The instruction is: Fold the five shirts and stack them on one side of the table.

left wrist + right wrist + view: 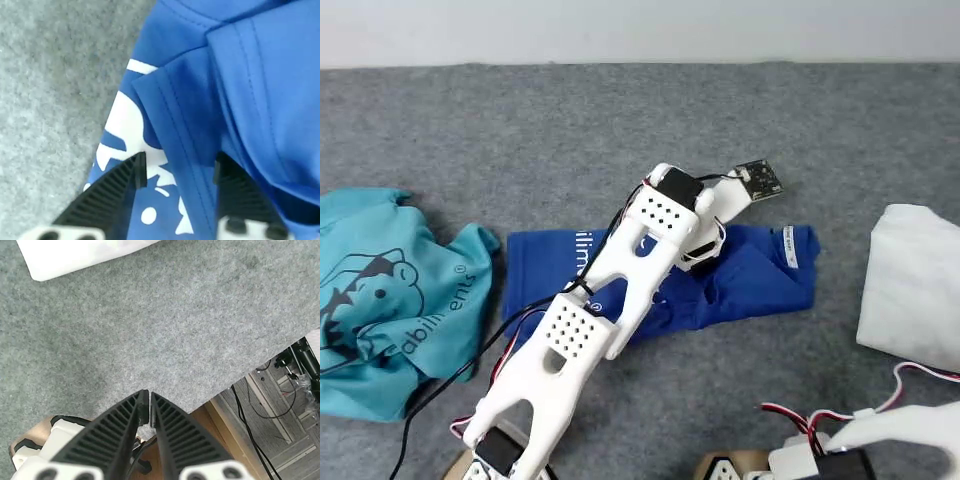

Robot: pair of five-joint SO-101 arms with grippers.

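Left gripper, high view: down on the blue shirt at table centre; shirt's long axis runs left-right; left arm stretched diagonally over it. Left wrist view: 2 fingers set apart, straddling a shirt fold, nothing clamped. Right wrist view: right gripper closed, empty, above table edge; white shirt well apart.

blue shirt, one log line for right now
left tool: open over blue shirt fold | right tool: shut above grey mat | teal shirt: crumpled | white shirt: off to one side
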